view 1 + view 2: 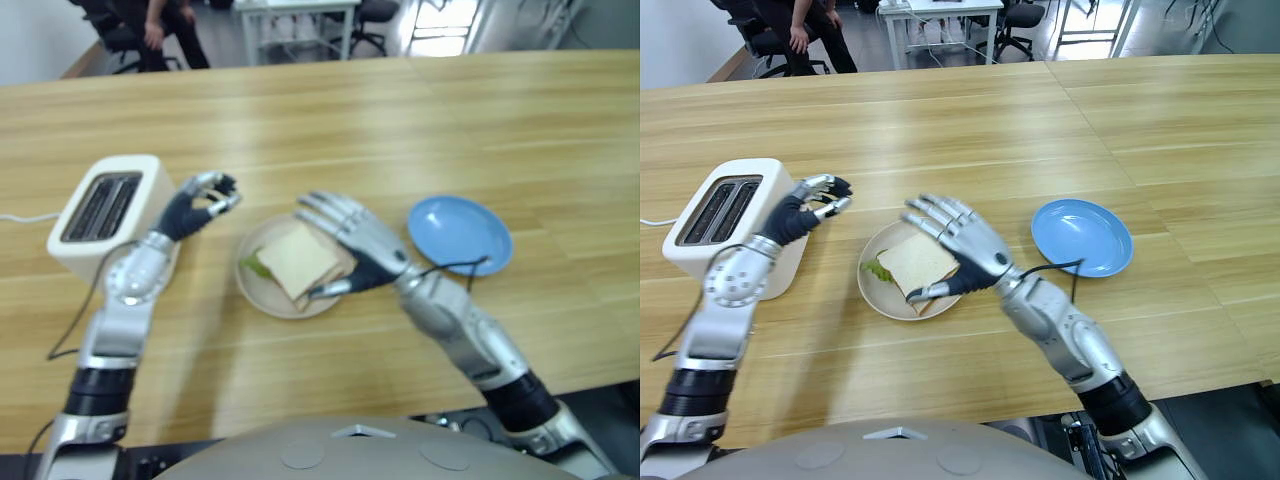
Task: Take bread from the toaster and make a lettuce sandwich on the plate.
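A white toaster (720, 215) stands at the left of the wooden table, its two slots looking dark. A beige plate (880, 295) in the middle holds a slice of bread (912, 262) lying over green lettuce (876, 269) that peeks out on the left. My right hand (965, 250) hovers over the right edge of the sandwich, fingers spread and holding nothing. My left hand (812, 207) is just right of the toaster, above the table, fingers loosely curled with nothing in them.
A blue plate (1082, 237) sits to the right of the beige one, and a thin black cable (1055, 266) runs from my right wrist across its near rim. The toaster's cord (18, 216) trails off left. Office chairs and a white table stand beyond the far edge.
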